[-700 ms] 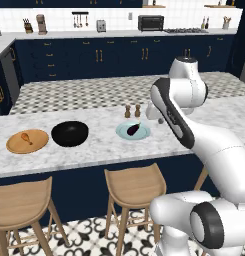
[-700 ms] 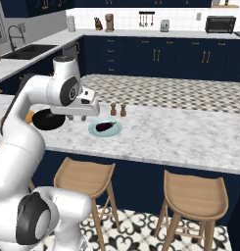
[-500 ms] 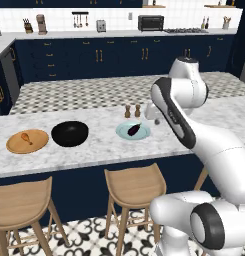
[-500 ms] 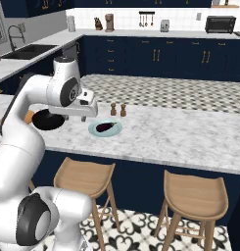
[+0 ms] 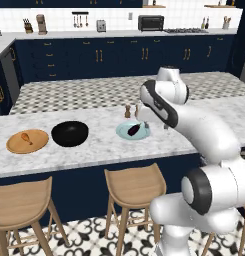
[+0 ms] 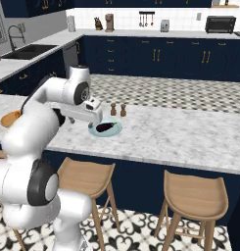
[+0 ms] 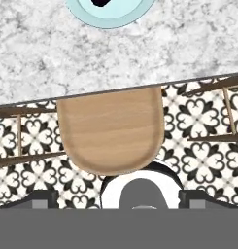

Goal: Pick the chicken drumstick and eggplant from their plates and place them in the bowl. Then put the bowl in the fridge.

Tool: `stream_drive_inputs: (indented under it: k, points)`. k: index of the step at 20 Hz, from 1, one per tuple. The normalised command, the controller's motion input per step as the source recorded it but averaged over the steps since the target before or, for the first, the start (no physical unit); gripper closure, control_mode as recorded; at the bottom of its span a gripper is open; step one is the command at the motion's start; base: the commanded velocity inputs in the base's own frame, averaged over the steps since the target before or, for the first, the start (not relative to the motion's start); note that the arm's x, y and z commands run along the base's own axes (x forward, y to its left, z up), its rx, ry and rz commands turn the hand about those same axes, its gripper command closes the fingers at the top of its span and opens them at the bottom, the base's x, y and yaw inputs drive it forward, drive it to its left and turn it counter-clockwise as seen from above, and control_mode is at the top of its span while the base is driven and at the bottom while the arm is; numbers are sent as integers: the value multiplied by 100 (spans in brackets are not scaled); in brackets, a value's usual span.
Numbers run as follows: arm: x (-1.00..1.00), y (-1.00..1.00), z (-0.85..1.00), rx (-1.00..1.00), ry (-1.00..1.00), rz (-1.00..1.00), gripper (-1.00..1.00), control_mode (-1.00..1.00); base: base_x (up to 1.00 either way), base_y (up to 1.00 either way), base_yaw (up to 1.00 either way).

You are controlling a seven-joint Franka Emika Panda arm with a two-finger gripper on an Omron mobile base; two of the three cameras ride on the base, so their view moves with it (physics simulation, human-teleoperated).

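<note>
Nothing to read here: no lettering, labels, brand marks, numbers or signs legible anywhere in these views.

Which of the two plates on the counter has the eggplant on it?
The smaller pale blue-green plate, beside the salt and pepper shakers, holds the eggplant. The tan wooden plate carries the chicken drumstick.

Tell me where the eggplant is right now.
The eggplant lies on the pale blue-green plate on the marble counter, just in front of the two small shakers; in the left base view the black bowl sits to its left.
</note>
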Motion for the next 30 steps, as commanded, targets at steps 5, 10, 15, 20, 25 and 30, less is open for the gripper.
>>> stream_drive_inputs:
  k: [5, 10, 15, 20, 25, 30]
  points:
    - [85, -6, -41, 0, 10, -5, -100, -100, 0, 0, 0]
    - [75, -2, -61, 0, 9, -1, -100, -100, 0, 0, 0]
    - [81, 0, -38, 0, 7, -4, -100, -100, 0, 0, 0]
    - [70, 0, -33, 0, 3, -4, -100, -100, 0, 0, 0]
    - [55, 0, -40, 0, 1, -3, -100, -100, 0, 0, 0]
    - [23, 2, -48, 0, 0, -3, -100, -100, 0, 0, 0]
